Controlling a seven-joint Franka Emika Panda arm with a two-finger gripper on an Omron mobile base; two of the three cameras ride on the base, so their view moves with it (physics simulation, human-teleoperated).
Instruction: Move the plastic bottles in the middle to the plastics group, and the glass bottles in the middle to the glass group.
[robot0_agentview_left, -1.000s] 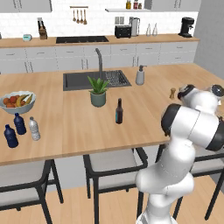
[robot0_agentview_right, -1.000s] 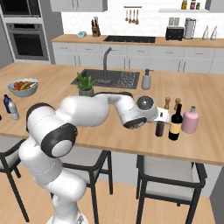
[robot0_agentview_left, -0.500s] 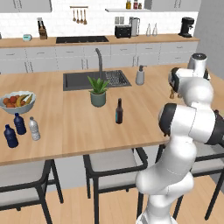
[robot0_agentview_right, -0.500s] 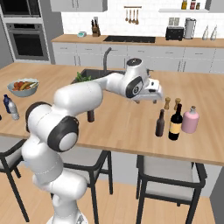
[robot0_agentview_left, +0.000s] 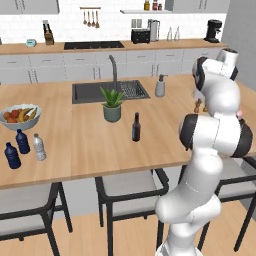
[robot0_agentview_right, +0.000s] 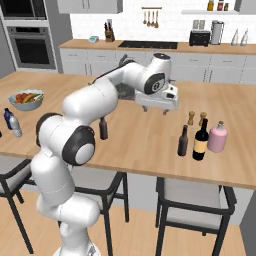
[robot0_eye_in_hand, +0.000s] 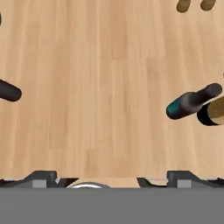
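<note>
In the left base view, note one beer bottle (robot0_agentview_left: 135, 127) standing mid-counter beside the potted plant (robot0_agentview_left: 112, 104); the clear plastic bottle (robot0_agentview_left: 39, 147) stands just beside two dark blue bottles (robot0_agentview_left: 17, 148). In the right base view, the gripper (robot0_agentview_right: 156, 109) hangs above the counter (robot0_agentview_right: 145, 142), jaws spread and empty; another beer bottle (robot0_agentview_right: 183, 141) stands beside the wine bottle (robot0_agentview_right: 201, 140) and pink bottle (robot0_agentview_right: 217, 137). In the hand view, you see that beer bottle (robot0_eye_in_hand: 192, 101) from above.

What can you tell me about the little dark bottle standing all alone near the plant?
The dark bottle is slim, brown-black and glassy looking, with a long thin neck and a straight body. It stands upright on the wooden counter, on the near side of the potted plant and a bit to its right, in the left base view. Only the counter touches it. In the right base view it peeks out behind the robot's arm.
</note>
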